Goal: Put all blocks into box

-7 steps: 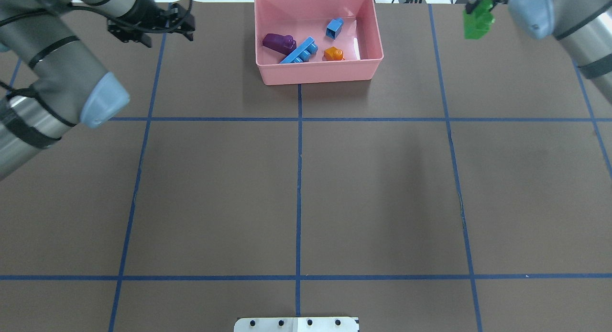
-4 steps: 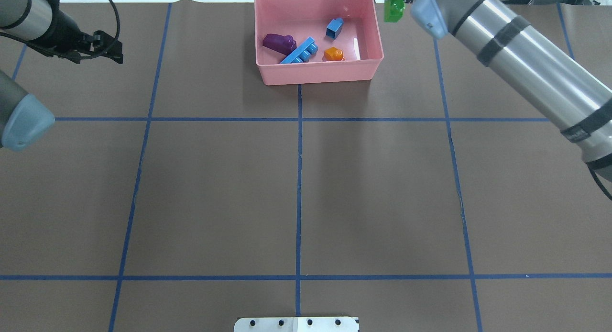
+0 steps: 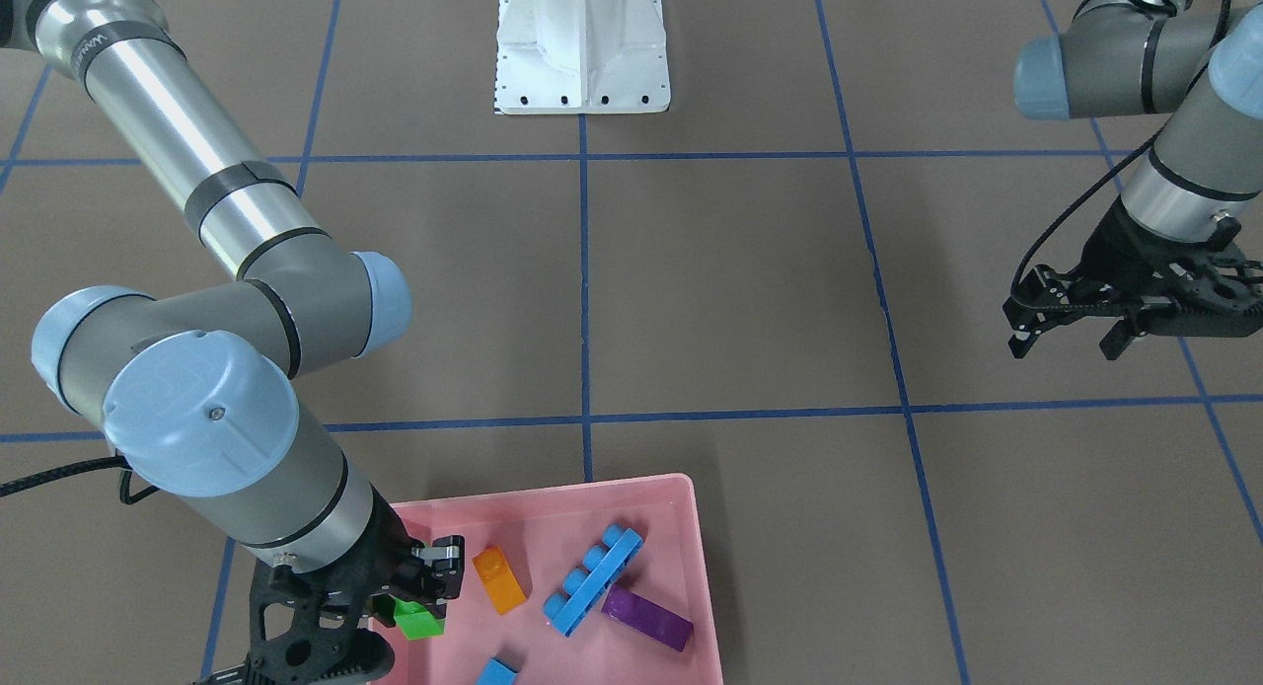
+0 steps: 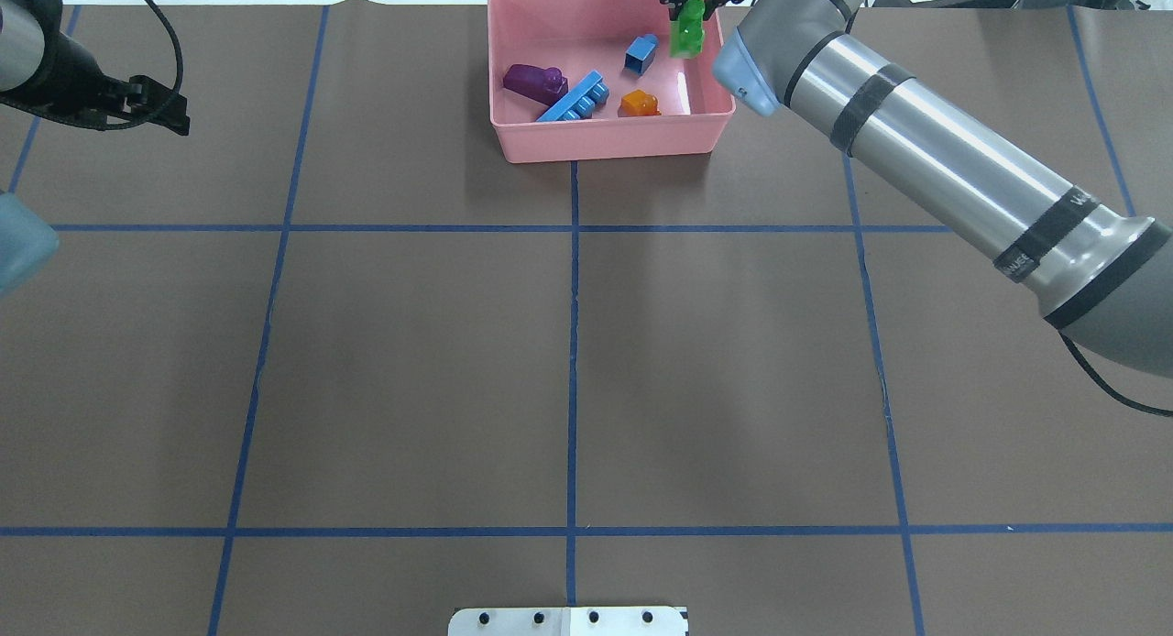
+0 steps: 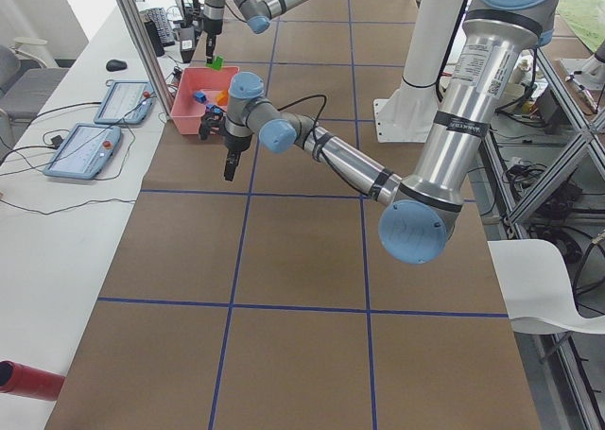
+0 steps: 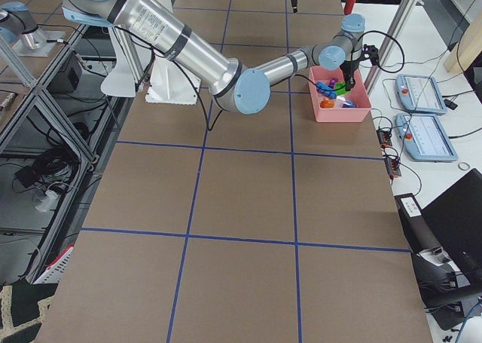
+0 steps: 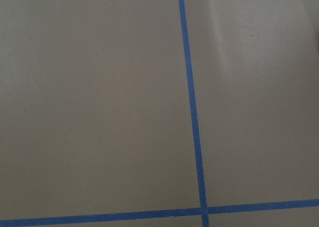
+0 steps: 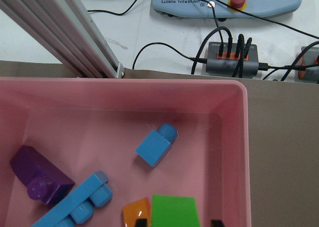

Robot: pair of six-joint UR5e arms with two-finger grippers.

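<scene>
right gripper (image 4: 687,9) gripping green block (image 4: 686,37), moved from beside box (image 4: 605,147) rim to above its interior | left gripper (image 3: 1063,342) fingers apart, empty, shifted farther left

The overhead camera looks forward and down from behind the robot. The front-facing one faces it across the brown paper-covered bench (image 4: 412,343). Both take in the shallow pink plastic tray (image 4: 605,146). Side cameras look along the bench from its ends. The right wrist camera hangs close over that tray, the left over blue tape lines (image 7: 192,112).
</scene>
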